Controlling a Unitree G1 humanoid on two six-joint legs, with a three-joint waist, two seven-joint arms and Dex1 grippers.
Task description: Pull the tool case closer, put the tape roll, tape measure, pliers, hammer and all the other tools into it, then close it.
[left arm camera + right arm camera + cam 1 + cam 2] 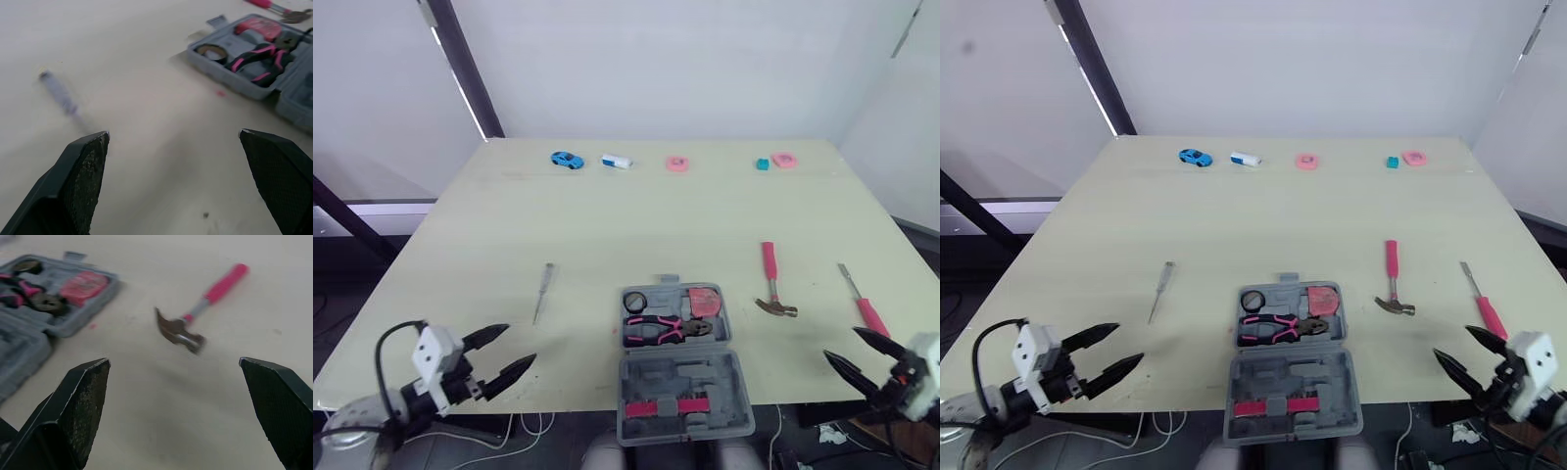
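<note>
Both hands hang low at the near edge of the table (607, 225). The left hand (521, 344) is over the near left corner and the right hand (840, 343) over the near right corner. Each has its two black fingers spread wide and holds nothing.

Between them, the grey tool case (677, 377) lies open at the middle of the near edge, with its nearer half reaching a little past that edge. That nearer half carries a pink strip (656, 408). The farther half holds three things:
- The tape roll (635, 302) sits in the far left corner.
- The red tape measure (703, 300) sits in the far right corner.
- The pliers (661, 329), with pink and black handles, lie across just on the near side of those two.

Right of the case and apart from it, the hammer (770, 284) lies flat on the table, its pink handle pointing away and its head toward the robot. Farther right, a pink-handled screwdriver (862, 304) lies near the right hand's fingers. Left of the case, well apart, lies a slim grey tool (543, 291).

Along the far edge sit a blue toy car (567, 160), a white and blue piece (617, 162), a pink piece (677, 164), a small teal block (762, 164) and another pink piece (784, 159).
</note>
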